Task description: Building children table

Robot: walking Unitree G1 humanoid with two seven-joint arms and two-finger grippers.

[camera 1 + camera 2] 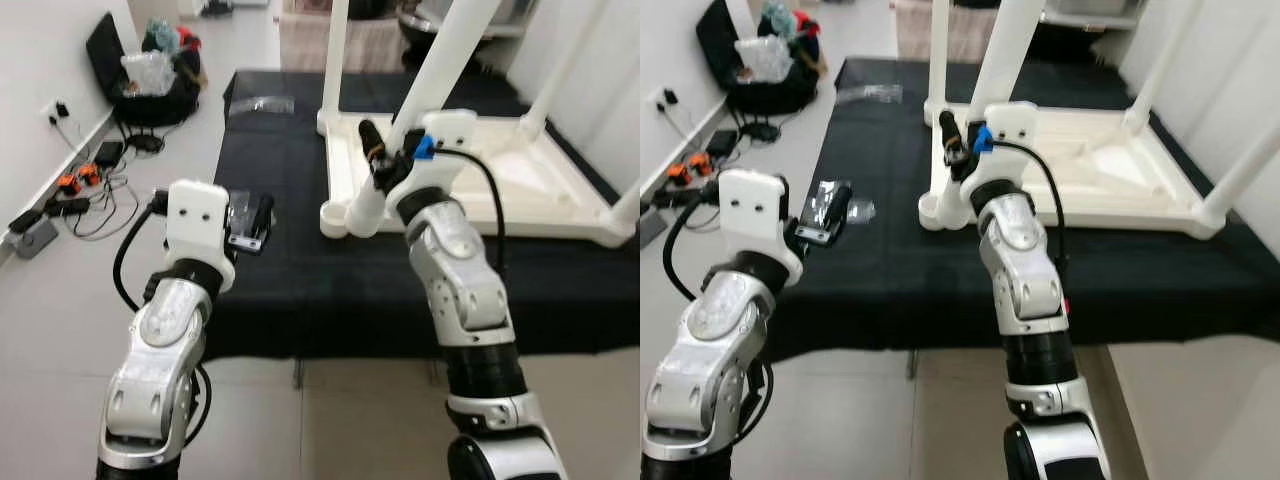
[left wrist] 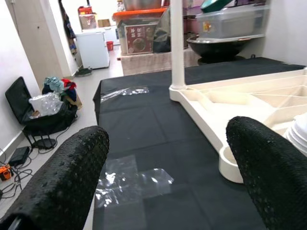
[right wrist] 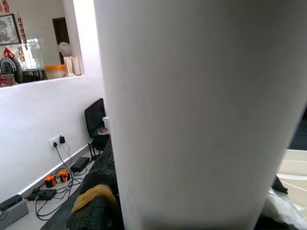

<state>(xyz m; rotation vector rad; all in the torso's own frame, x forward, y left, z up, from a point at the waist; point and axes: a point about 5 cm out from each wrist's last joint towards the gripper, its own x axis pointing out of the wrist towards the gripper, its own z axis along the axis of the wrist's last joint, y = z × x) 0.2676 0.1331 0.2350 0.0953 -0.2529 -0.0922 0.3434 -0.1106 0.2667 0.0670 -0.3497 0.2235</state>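
While right pincer [image 1: 385, 160] clasps smooth white cylindrical leg [image 1: 440, 62], left pincer [image 1: 250, 222] agape

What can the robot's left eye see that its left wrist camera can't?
The left eye view takes in both silver arms, with the right gripper closed around a white table leg at the near corner socket, plus orange plugs and cables by the wall. The left wrist view has an orange-lidded box and a white cabinet farther back. Both share the upside-down white table, the black cloth, the clear plastic bag and the open left gripper.
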